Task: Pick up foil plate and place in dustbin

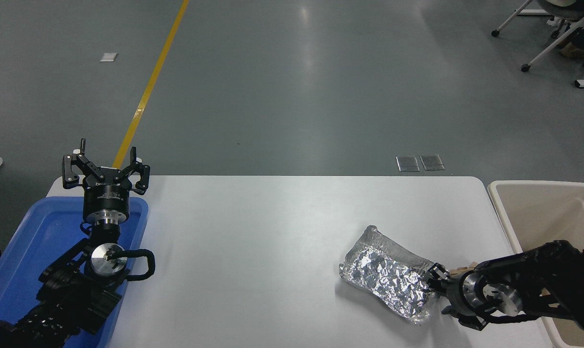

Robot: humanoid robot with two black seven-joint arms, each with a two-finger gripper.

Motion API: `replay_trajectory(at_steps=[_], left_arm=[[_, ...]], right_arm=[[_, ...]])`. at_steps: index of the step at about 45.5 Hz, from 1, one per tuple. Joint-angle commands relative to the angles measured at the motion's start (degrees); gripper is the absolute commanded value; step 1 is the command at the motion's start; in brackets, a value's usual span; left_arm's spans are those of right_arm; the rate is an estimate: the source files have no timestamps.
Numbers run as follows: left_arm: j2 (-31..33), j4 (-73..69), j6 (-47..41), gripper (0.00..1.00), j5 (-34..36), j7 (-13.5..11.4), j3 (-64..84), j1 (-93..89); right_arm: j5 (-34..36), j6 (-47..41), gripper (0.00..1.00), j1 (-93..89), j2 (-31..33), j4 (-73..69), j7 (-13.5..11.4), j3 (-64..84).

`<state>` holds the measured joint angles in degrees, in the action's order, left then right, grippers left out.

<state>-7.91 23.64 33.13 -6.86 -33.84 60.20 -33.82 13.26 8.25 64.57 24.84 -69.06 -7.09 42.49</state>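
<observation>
The foil plate point(386, 278), shiny crinkled silver, lies on the white table point(272, 241) at the right front. My right gripper point(445, 296) comes in from the lower right and sits low at the plate's right end. Its jaws look open on either side of the plate's right rim. The plate still rests on the table. The beige dustbin point(538, 191) stands just off the table's right edge, behind my right arm. My left gripper point(106, 166) is parked open at the lower left.
A shallow blue tray point(26, 241) lies under my left arm at the table's left edge. A bit of a brown paper ball point(468, 265) shows just behind my right gripper. Office chair legs point(538, 43) stand on the floor at the far right.
</observation>
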Motion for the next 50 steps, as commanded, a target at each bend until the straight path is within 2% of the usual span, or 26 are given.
replay_trajectory(at_steps=[1, 13, 26, 33, 41, 50], left_arm=[[0.0, 0.0, 0.0, 0.99, 0.0, 0.0, 0.0, -0.02], [0.0, 0.0, 0.0, 0.99, 0.0, 0.0, 0.0, -0.02], [0.0, 0.0, 0.0, 0.99, 0.0, 0.0, 0.0, -0.02], [0.0, 0.0, 0.0, 0.99, 0.0, 0.0, 0.0, -0.02], [0.0, 0.0, 0.0, 0.99, 0.0, 0.0, 0.0, -0.02], [0.0, 0.0, 0.0, 0.99, 0.0, 0.0, 0.0, -0.02]], right_arm=[[-0.26, 0.1, 0.0, 0.55, -0.15, 0.16, -0.03, 0.05], [-1.13, 0.02, 0.0, 6.87, 4.24, -6.69, 0.06, 1.54], [-1.05, -4.02, 0.0, 34.98, 8.99, -24.09, 0.06, 16.48], [-1.05, -12.1, 0.0, 52.38, 11.27, -30.16, -0.03, 23.68], [-1.22, -25.19, 0.0, 68.56, 13.65, -30.94, -0.38, 29.75], [-5.17, -38.29, 0.0, 83.16, 14.97, -30.94, -0.47, 35.29]])
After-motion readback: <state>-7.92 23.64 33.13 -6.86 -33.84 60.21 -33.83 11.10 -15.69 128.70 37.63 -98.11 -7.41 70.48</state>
